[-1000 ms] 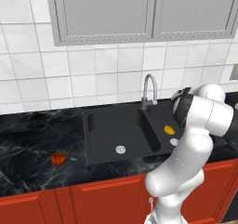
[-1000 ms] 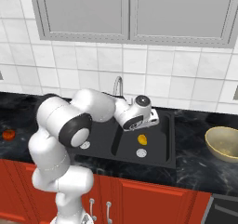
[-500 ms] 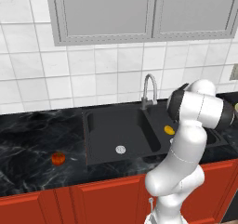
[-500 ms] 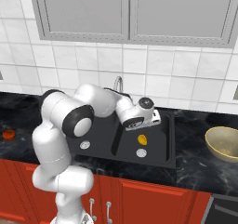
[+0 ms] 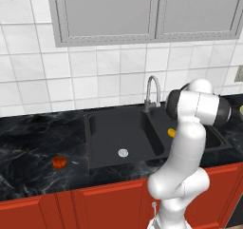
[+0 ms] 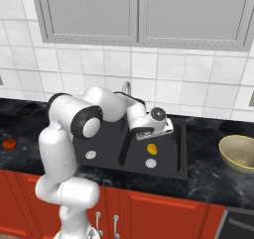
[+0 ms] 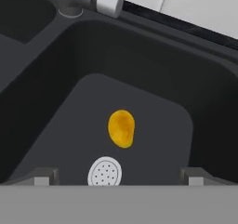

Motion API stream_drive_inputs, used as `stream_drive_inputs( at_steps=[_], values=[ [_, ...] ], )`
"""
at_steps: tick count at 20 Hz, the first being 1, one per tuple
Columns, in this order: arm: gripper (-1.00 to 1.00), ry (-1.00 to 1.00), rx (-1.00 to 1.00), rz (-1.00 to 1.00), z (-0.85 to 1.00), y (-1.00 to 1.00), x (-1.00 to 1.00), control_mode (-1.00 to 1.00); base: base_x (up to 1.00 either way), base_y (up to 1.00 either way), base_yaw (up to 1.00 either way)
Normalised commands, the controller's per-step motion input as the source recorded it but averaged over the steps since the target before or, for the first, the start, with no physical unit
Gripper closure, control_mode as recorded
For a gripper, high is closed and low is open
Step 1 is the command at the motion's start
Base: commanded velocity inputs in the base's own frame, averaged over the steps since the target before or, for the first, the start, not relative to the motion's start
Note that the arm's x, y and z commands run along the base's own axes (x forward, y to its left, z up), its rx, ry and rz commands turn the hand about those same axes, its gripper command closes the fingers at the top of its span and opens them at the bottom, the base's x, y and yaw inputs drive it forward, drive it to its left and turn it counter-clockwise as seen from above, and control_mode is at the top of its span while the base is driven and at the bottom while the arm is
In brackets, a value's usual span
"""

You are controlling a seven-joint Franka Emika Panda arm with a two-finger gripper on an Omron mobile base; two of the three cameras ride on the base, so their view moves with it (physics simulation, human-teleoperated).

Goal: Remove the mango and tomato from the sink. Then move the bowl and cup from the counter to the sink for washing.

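The yellow-orange mango (image 7: pixel 122 128) lies on the floor of the right basin of the black sink (image 7: pixel 200 88), just beyond the round drain (image 7: pixel 105 172). My gripper (image 7: pixel 118 176) hangs open above it, one fingertip on each side and nothing between them. From the right base view the gripper (image 6: pixel 149 133) hovers over the mango (image 6: pixel 152 148) in the sink (image 6: pixel 181 156). The red-orange tomato (image 5: pixel 59 162) rests on the counter left of the sink (image 5: pixel 95 123). The tan bowl (image 6: pixel 239 152) stands on the counter at the right. The cup is out of view.
The curved silver faucet (image 5: pixel 152 89) rises behind the divider between the basins, close to my hand. The left basin holds only its drain (image 5: pixel 123 152). Grey wall cabinets (image 6: pixel 139 15) hang above, and red cabinet fronts (image 5: pixel 95 204) run below the dark marble counter (image 5: pixel 28 142).
The arm has swung its elbow inward over the right basin and the hand has come slightly closer above the mango. The jaws have stayed open. Mango, tomato and bowl have not moved.
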Motion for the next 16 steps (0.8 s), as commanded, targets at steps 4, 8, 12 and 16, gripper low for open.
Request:
stream_drive_inputs(
  at_steps=[4,8,12,16],
  values=[
    [-1.0,0.0,0.0,0.0,-0.11,-0.03,0.09,-1.0,0.0,0.0,0.0],
    [-1.0,0.02,0.0,0.0,-0.03,0.0,0.09,-1.0,0.0,0.0,0.0],
    [-1.0,0.05,0.0,0.0,-0.01,0.0,0.08,-1.0,0.0,0.0,0.0],
    [-1.0,0.06,0.0,0.0,-0.04,0.0,0.08,-1.0,0.0,0.0,0.0]
  ],
)
